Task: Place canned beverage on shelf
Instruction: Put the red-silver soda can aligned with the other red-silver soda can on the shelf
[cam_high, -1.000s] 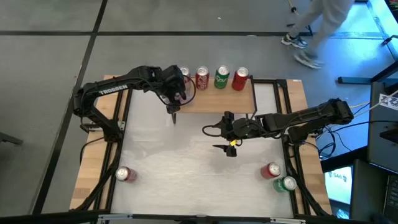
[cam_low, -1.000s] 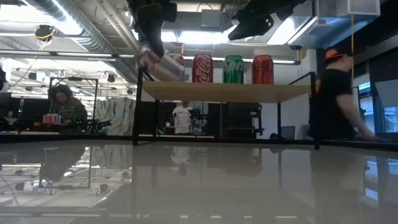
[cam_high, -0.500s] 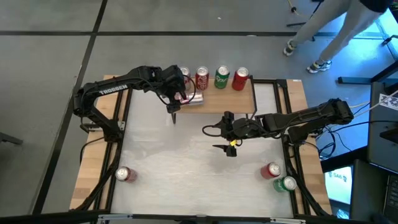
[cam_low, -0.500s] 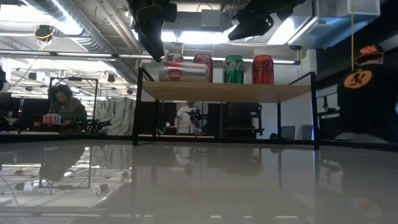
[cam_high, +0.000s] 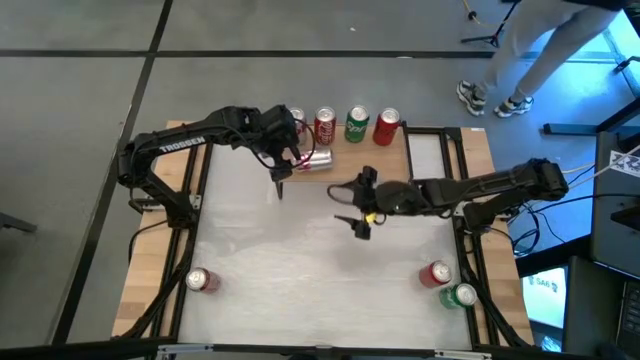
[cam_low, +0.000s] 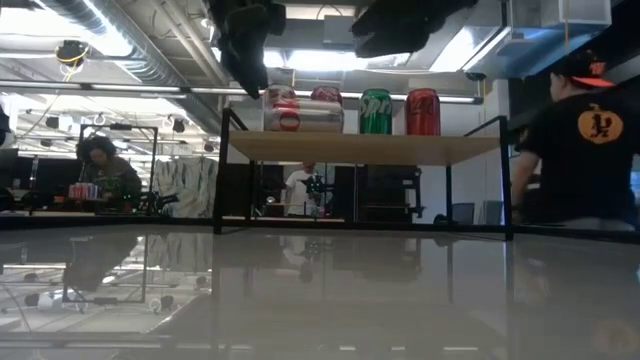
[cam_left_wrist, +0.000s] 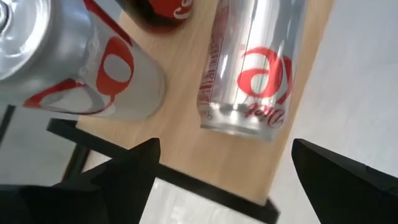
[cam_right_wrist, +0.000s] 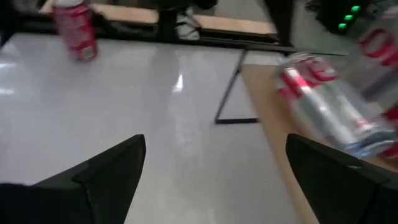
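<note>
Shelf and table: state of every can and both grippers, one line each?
Silver can: lying on its side on the shelf, not gripped.
Second silver can: upright on shelf.
Two red cans: upright on shelf.
Green can: upright on shelf.
Red can: upright on table.
Left gripper: open, above the fallen can.
Right gripper: open, empty, over the table.

"TROSSEN" on the left arm (cam_high: 182, 146); "Sprite", probably, on the green can (cam_low: 376, 111).

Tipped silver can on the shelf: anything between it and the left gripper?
Nothing. In the left wrist view the tipped silver can lies on the shelf, open left gripper just clear, only bare plank between.
</note>
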